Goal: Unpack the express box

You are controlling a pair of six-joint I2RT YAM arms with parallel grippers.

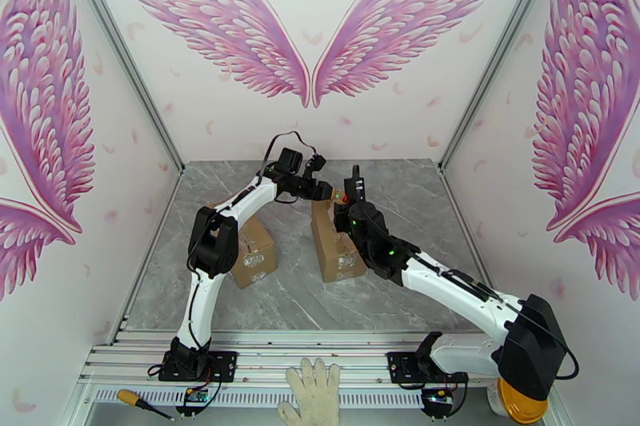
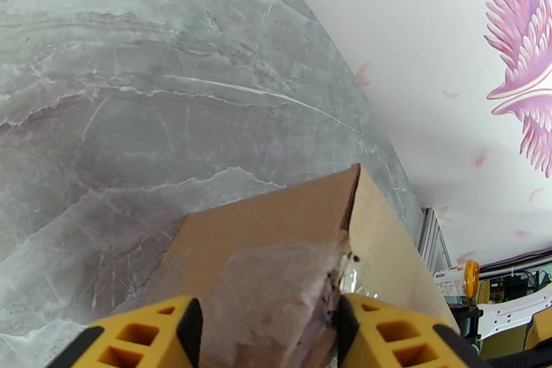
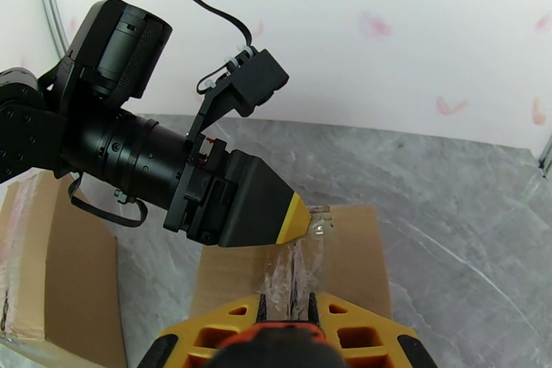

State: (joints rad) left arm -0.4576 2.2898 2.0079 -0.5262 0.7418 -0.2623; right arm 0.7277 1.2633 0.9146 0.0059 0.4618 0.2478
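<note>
The express box (image 1: 338, 253), brown cardboard sealed with clear tape, lies at the table's centre (image 2: 276, 224) (image 3: 352, 259). My left gripper (image 1: 330, 194) hangs over its far end. Its yellow fingers (image 2: 148, 335) stand apart, open, with crumpled clear tape (image 2: 276, 293) between them. In the right wrist view the left gripper (image 3: 298, 216) tips down onto the lifted tape at the box's far edge. My right gripper (image 3: 288, 297) sits just above the taped seam, shut on a black and orange tool (image 3: 276, 343). In the top view the right gripper (image 1: 346, 204) is beside the left one.
A second cardboard box (image 1: 254, 253) (image 3: 62, 273) lies left of the first, under the left arm. Off the table's near edge are a white glove (image 1: 314, 396), a screwdriver (image 1: 144, 402) and a jar with a yellow-orange lid. The grey marble table (image 1: 400, 188) meets walls at the back and sides.
</note>
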